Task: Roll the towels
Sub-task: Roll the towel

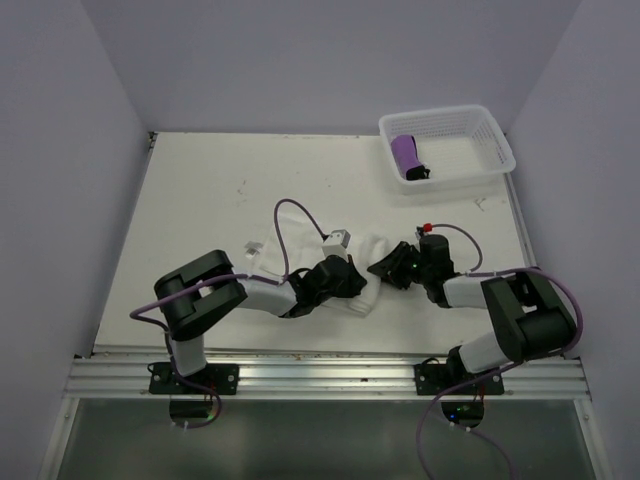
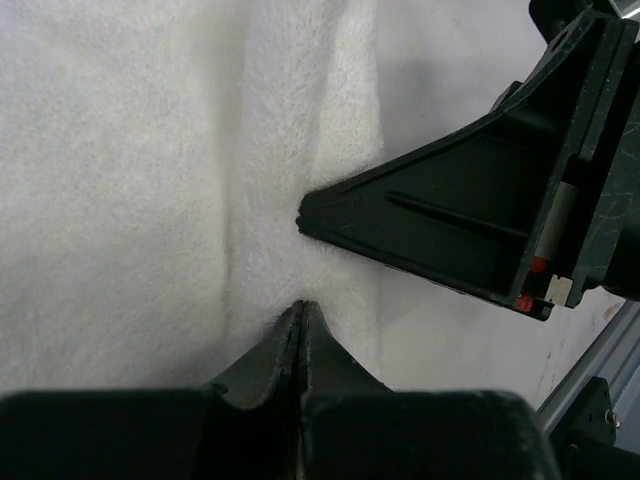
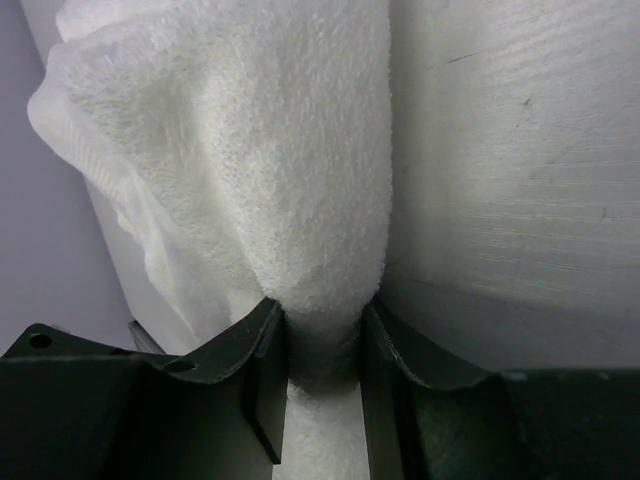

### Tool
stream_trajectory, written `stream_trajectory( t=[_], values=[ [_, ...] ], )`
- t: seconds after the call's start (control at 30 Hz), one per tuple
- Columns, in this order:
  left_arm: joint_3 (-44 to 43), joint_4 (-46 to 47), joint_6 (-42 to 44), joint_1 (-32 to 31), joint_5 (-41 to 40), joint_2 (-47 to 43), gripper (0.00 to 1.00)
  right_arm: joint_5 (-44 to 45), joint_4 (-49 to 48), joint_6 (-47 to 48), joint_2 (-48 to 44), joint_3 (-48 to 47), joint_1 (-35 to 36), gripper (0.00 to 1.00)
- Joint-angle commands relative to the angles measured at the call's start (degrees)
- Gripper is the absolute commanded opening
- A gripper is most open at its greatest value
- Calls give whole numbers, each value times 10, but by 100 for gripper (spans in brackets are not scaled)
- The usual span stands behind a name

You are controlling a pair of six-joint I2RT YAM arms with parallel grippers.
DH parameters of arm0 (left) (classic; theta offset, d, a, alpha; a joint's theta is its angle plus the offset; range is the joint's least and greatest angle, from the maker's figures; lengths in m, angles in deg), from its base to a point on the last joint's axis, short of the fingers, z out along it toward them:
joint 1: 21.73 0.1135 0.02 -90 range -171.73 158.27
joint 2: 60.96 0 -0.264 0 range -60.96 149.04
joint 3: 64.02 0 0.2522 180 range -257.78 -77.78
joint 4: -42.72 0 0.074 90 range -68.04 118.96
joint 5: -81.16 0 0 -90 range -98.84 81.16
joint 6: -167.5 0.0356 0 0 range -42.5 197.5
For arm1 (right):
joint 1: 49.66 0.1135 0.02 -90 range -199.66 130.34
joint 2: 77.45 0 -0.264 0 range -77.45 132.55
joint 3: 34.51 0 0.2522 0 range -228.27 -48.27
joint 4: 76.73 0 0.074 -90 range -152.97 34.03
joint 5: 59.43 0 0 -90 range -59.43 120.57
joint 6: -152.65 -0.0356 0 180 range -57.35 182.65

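Note:
The white towel [image 1: 369, 294] lies bunched on the table between my two grippers. My left gripper [image 1: 356, 276] is shut, its tips [image 2: 303, 305] pinching a crease of the white towel [image 2: 130, 180]. My right gripper [image 1: 386, 268] is closing on a thick rolled bunch of the white towel [image 3: 290, 180], which fills the gap between its jaws [image 3: 322, 345]. One right finger [image 2: 450, 220] shows in the left wrist view, touching the towel's edge. The purple towel [image 1: 405, 153], rolled, lies in the white basket [image 1: 445, 112] at the far right.
A small pale object [image 1: 252, 247] lies on the table left of the left gripper. The metal rail [image 1: 330, 375] runs along the near edge. Grey walls close in the table at the left, right and back.

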Motion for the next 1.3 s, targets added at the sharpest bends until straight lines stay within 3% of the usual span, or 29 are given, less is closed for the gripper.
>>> stream_trajectory(
  t=[0.0, 0.2, 0.43, 0.67, 1.27],
  values=[
    [12, -56, 11, -1, 8, -9, 0, 52, 117, 50, -20, -24, 4, 31],
    [28, -69, 17, 1, -12, -49, 0, 73, 191, 82, -53, -57, 7, 16],
    [39, -80, 24, 7, -29, -95, 0, 100, 282, 127, -101, -96, 7, 14],
    [45, -60, 12, 7, -11, -100, 0, 145, 436, 185, -131, -160, 8, 13],
    [73, -14, 4, 5, 25, -144, 0, 308, 647, 284, -92, -299, 24, 11]
  ],
)
